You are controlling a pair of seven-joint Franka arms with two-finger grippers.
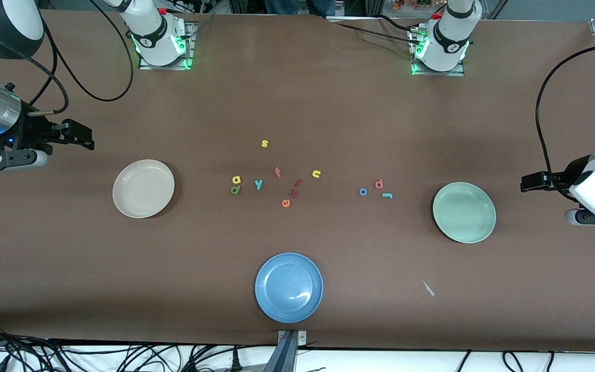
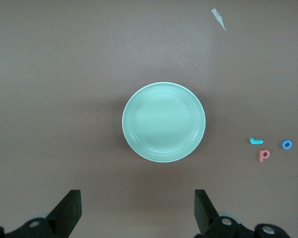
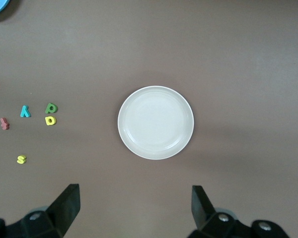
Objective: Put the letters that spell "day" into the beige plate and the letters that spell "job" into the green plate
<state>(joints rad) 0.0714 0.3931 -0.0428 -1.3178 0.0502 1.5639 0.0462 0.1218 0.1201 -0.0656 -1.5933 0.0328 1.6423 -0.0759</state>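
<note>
Left gripper (image 2: 136, 210) wide open near green plate (image 1: 487, 217), right gripper (image 3: 134, 208) wide open near beige plate (image 1: 120, 192), letters (image 1: 259, 184) loose on table (image 1: 297, 113) between plates.

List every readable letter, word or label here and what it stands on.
"a", yellow foam letter, on the table
"y", teal
"s", yellow
"n", yellow
"e", orange
"o", blue ring
The other foam letters lie turned and cannot be read surely. The plates carry no text.
</note>
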